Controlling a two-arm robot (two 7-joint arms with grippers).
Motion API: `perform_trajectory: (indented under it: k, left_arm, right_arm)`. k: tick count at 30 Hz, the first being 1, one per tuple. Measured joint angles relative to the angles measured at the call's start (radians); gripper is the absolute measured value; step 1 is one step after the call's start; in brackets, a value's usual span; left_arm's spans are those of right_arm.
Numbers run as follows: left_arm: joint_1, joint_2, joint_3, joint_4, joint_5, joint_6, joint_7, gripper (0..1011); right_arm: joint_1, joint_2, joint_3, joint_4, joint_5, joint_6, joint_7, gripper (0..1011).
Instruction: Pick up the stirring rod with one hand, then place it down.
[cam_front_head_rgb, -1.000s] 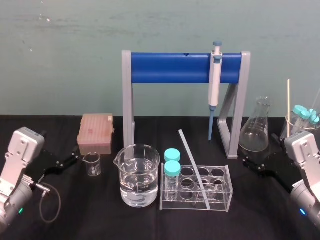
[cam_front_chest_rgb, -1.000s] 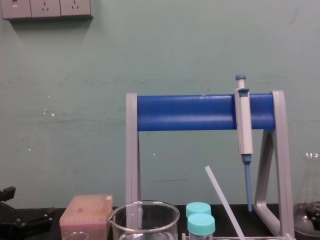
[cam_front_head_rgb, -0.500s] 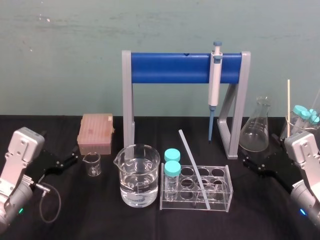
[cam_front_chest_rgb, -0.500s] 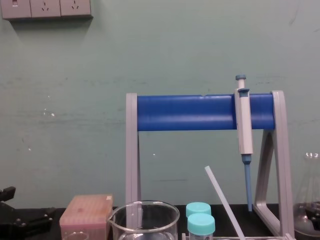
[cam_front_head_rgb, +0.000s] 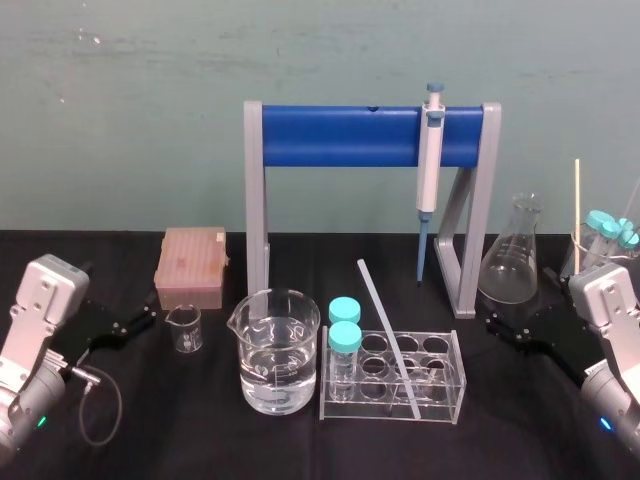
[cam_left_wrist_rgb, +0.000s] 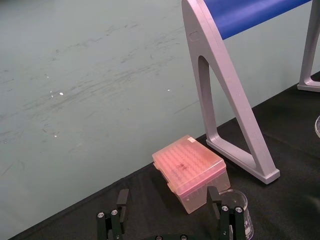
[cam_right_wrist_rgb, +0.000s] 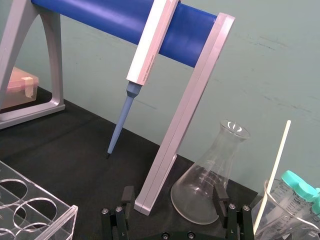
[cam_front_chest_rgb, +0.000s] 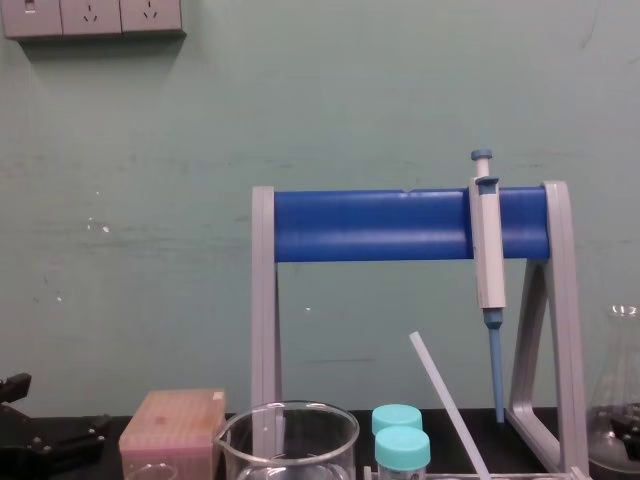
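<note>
The stirring rod (cam_front_head_rgb: 388, 335) is a thin translucent whitish rod leaning in the clear test-tube rack (cam_front_head_rgb: 441, 400) at the table's middle, its upper end tilted back and to the left. Its top end also rises behind the blue-capped tubes as the stirring rod (cam_front_chest_rgb: 447, 404) in the chest view. My left gripper (cam_front_head_rgb: 143, 321) rests open at the far left, near a small beaker, far from the rod. The right gripper (cam_front_head_rgb: 498, 327) is open at the far right, in front of the conical flask (cam_front_head_rgb: 511, 262). The wrist views show both grippers' fingers (cam_left_wrist_rgb: 121, 199) (cam_right_wrist_rgb: 219, 192) spread with nothing between them.
A large beaker of water (cam_front_head_rgb: 274, 352) stands left of the rack, with two blue-capped tubes (cam_front_head_rgb: 344, 337) in the rack's left end. A grey-and-blue pipette (cam_front_head_rgb: 430, 165) hangs on the blue-barred stand (cam_front_head_rgb: 340, 136). A pink tip box (cam_front_head_rgb: 191, 266) sits back left. A beaker with a cream stick (cam_front_head_rgb: 577, 205) stands at the far right.
</note>
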Motion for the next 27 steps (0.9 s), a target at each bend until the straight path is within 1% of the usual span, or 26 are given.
perform_trajectory:
  k: [21, 22, 23, 24, 25, 27]
  left_arm:
    - [0.0, 0.0, 0.0, 0.0, 0.0, 0.0, 0.0, 1000]
    - [0.0, 0.0, 0.0, 0.0, 0.0, 0.0, 0.0, 1000]
    - [0.0, 0.0, 0.0, 0.0, 0.0, 0.0, 0.0, 1000]
    - [0.0, 0.0, 0.0, 0.0, 0.0, 0.0, 0.0, 1000]
    - [0.0, 0.0, 0.0, 0.0, 0.0, 0.0, 0.0, 1000]
    - [0.0, 0.0, 0.0, 0.0, 0.0, 0.0, 0.0, 1000]
  right_arm:
    - [0.0, 0.0, 0.003, 0.0, 0.001, 0.001, 0.003, 1003]
    - [-0.001, 0.0, 0.012, -0.003, 0.009, 0.002, 0.015, 1003]
    - [-0.001, 0.0, 0.012, -0.003, 0.009, 0.002, 0.015, 1003]
    - [-0.004, 0.0, 0.022, -0.012, 0.032, 0.006, 0.04, 1003]
    - [-0.004, 0.0, 0.022, -0.012, 0.032, 0.006, 0.04, 1003]
    - [-0.009, 0.006, 0.047, -0.043, 0.105, 0.023, 0.114, 1003]
